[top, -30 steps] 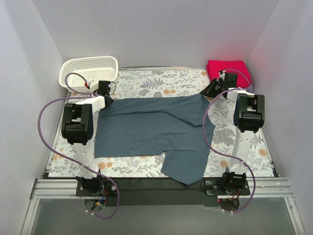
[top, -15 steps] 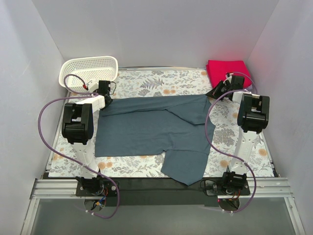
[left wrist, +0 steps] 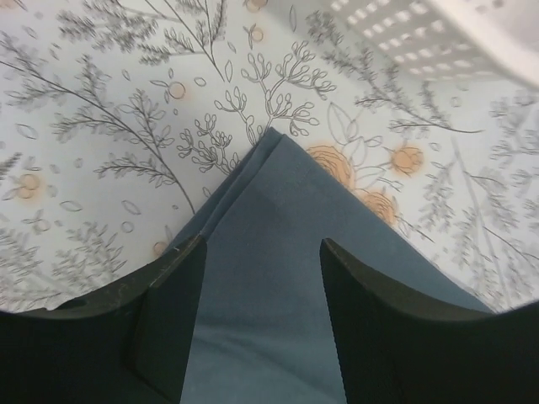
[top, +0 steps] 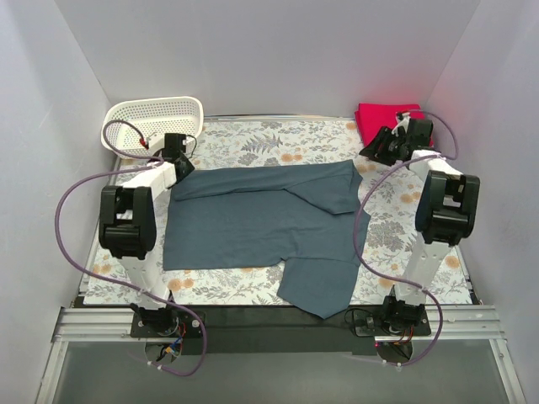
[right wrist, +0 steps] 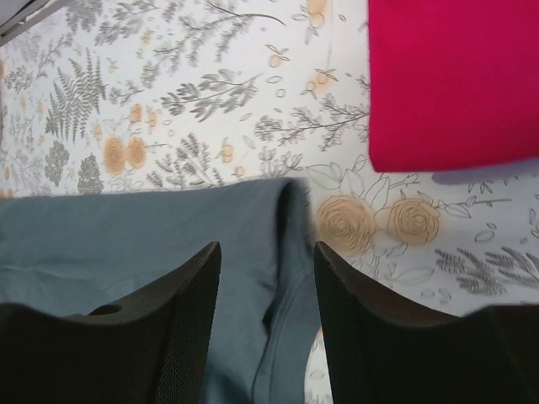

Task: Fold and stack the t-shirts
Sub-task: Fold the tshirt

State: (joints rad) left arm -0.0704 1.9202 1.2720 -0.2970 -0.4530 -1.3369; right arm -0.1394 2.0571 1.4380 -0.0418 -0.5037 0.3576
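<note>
The slate blue-grey t-shirt [top: 261, 223] lies partly folded on the floral table cover, its top edge doubled over and one sleeve hanging toward the near edge. My left gripper [top: 181, 160] is open above the shirt's far left corner [left wrist: 274, 219], holding nothing. My right gripper [top: 370, 154] is open above the shirt's far right corner [right wrist: 253, 244], also empty. The bright red t-shirt [top: 392, 120] lies folded at the far right, also in the right wrist view [right wrist: 455, 80]. The lavender shirt's edge shows under the red shirt.
A white lattice basket [top: 156, 118] stands at the far left corner, its rim in the left wrist view [left wrist: 446, 34]. White walls close in the table on three sides. The arm bases and cables sit along the near edge.
Both grippers have drawn back from the shirt's far corners, the right one toward the red shirt, the left one upward. The shirt's folded top edge stays where it lay.
</note>
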